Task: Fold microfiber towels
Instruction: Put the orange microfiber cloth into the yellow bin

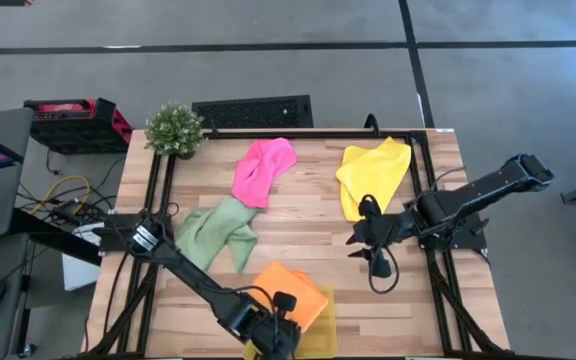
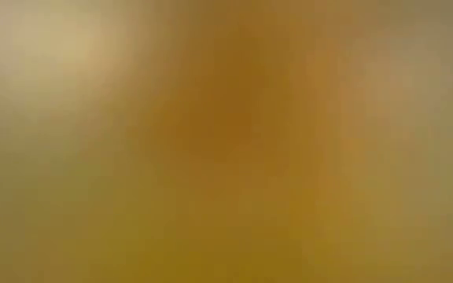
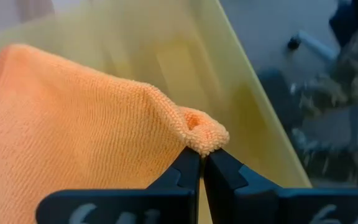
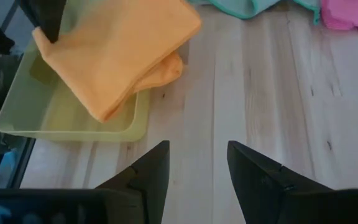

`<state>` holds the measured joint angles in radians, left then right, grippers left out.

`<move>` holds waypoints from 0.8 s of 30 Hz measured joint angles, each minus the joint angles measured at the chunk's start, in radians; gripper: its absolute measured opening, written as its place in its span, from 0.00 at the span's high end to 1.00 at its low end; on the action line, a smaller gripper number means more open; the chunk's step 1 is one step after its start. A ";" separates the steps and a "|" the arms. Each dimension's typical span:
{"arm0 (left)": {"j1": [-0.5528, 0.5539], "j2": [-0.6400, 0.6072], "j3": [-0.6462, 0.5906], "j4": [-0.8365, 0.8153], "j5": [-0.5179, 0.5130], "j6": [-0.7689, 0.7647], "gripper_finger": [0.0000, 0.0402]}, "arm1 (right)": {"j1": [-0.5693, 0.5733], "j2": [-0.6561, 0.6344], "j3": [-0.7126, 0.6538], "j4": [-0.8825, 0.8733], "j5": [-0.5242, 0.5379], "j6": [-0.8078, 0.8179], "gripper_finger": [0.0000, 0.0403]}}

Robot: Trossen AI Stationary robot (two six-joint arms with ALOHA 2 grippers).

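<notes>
The wooden table (image 1: 308, 230) carries the yellow towel (image 1: 373, 175), pink towel (image 1: 263, 170) and green towel (image 1: 218, 232), all unfolded, well beyond either arm's jaws. The folded orange towel (image 1: 293, 295) lies half over the translucent tray (image 4: 73, 118). The left gripper (image 3: 201, 163) pinches its corner between closed jaws; released there, it may flop outside the tray. The right gripper (image 4: 197, 163) hovers open and empty above bare wood.

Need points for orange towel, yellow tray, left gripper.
orange towel (image 4: 120, 53): right wrist view, middle of folded top face.
yellow tray (image 4: 73, 127): right wrist view, near rim wall.
left gripper (image 3: 201, 163): left wrist view, fingertips pinching the towel corner.
</notes>
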<state>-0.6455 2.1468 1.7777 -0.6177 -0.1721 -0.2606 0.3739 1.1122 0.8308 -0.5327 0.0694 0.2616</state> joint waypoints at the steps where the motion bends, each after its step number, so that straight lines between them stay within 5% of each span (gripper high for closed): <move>1: 0.004 -0.001 -0.005 0.021 0.000 -0.017 1.00 | 0.002 0.000 0.000 0.000 -0.001 0.002 0.54; 11: 0.021 -0.001 -0.035 0.074 -0.012 -0.223 1.00 | 0.005 0.000 0.000 0.003 0.000 0.011 0.54; 24: 0.004 0.067 -0.043 0.150 0.019 -0.250 1.00 | 0.006 0.000 0.000 0.023 -0.065 0.009 0.54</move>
<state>-0.6418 2.2135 1.7350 -0.4679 -0.1535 -0.5110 0.3798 1.1118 0.8307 -0.5101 0.0041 0.2707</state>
